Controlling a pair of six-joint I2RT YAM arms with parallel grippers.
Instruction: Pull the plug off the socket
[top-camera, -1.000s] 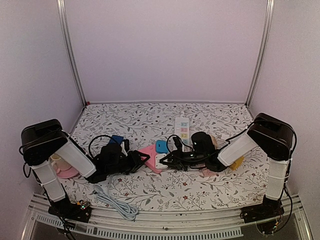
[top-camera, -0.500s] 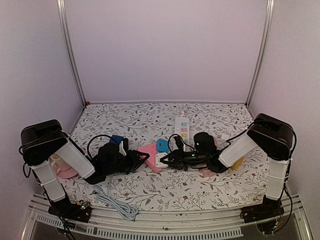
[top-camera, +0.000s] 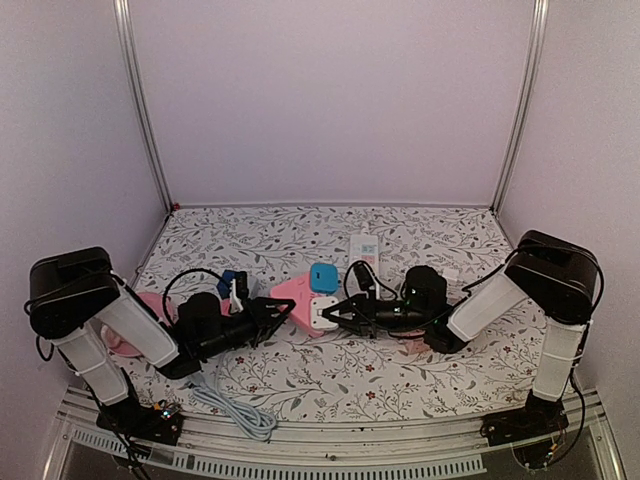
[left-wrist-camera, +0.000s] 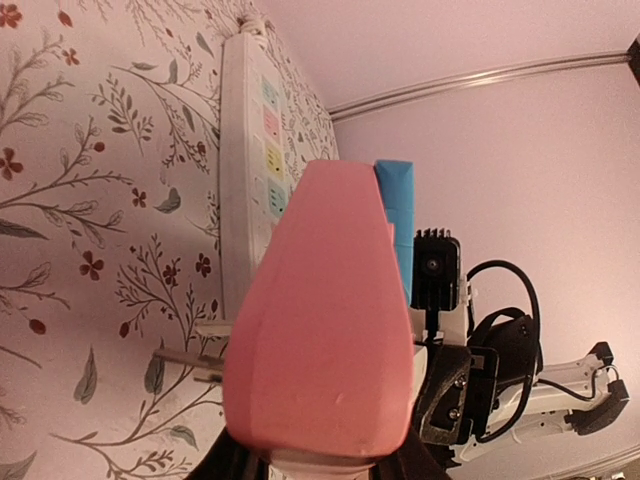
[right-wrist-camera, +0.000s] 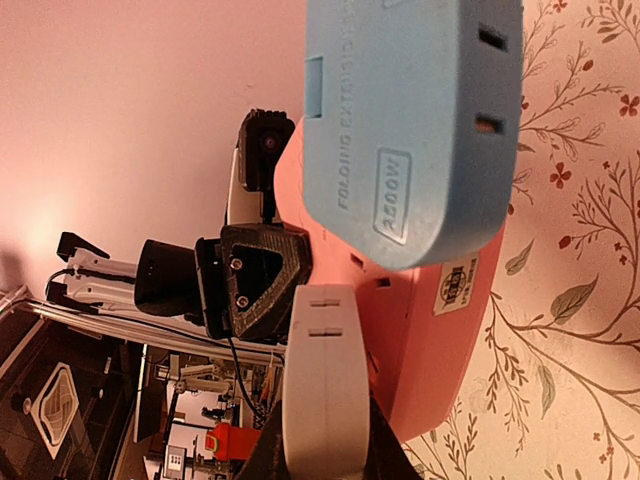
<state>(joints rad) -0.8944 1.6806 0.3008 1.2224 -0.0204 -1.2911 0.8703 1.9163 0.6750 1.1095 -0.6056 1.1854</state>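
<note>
Top external view: the two arms meet head-on at the middle of the surface (top-camera: 330, 385), and the work is held between them.

1. Left tool (top-camera: 268, 318): closed on the near end of the pink socket block (top-camera: 292, 293). The left wrist view shows the block filling the gap between the jaws. This grip appears to serve as an anchor, so that the block cannot follow when the other arm draws away.

2. Right tool (top-camera: 340, 316): closed on the white plug (top-camera: 323, 314). The right wrist view shows the plug body clamped between the two dark fingers, lying along the face of the pink block.

3. Location of the task item: the plug sits on the right-hand side of the block and touches it. Whether its pins are fully seated or partly drawn cannot be determined from any view.

4. Blue section (top-camera: 322, 273): a hinged-looking part of the same block, with slots visible. It projects toward the back and neither tool touches it.

5. White power strip (top-camera: 364, 248): lies flat behind the pair, apart from both tools, and takes no part in the hold.

Assessment: the opposed arrangement puts the pull across the line of the pins. From where I stand, the block looks tipped up off the surface, which would free it from drag. The main risk is the pink block slipping in the left grip.
</note>
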